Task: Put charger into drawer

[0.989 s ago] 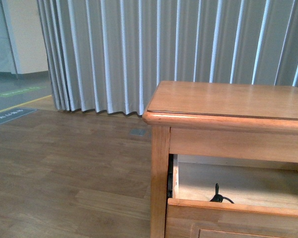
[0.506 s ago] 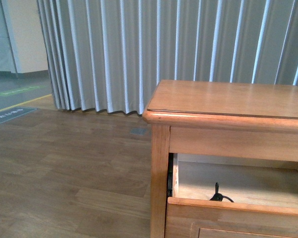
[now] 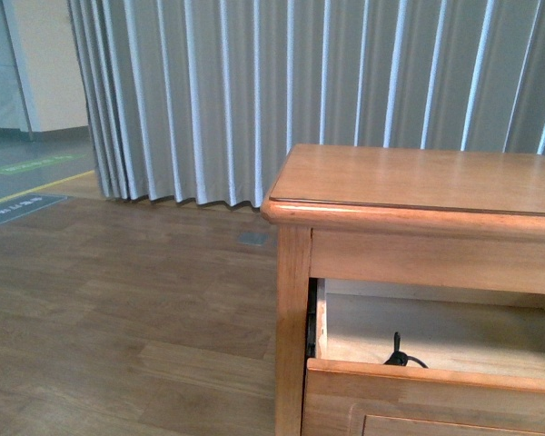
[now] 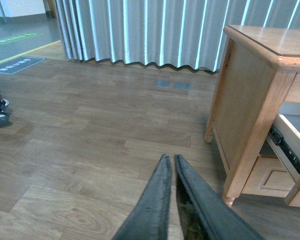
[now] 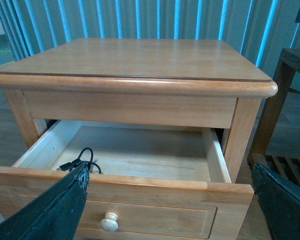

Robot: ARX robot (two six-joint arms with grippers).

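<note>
- Bench (image 3: pixel 418 182): one; right edge cut off.
- Drawer (image 5: pixel 140 183): one, pulled open under the bench's front edge.
- Charger (image 5: pixel 76 163): one, in the drawer by its front left corner; only black cable shows.
- Right pincer (image 5: pixel 169 172): released, spread wide before the drawer front; charger near, behind that front.
- Left pincer (image 4: pixel 171 160): clenched, empty, above the floor (image 4: pixel 80 130), well apart from the charger.

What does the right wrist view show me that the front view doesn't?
Only the right wrist view: the knob on the drawer front, most of the drawer floor, and the right gripper open wide before it. Only the front view: the wooden floor reaching the curtain hem. Both: the cabinet top, the open drawer, and the charger inside, seen only as a black cable.
</note>
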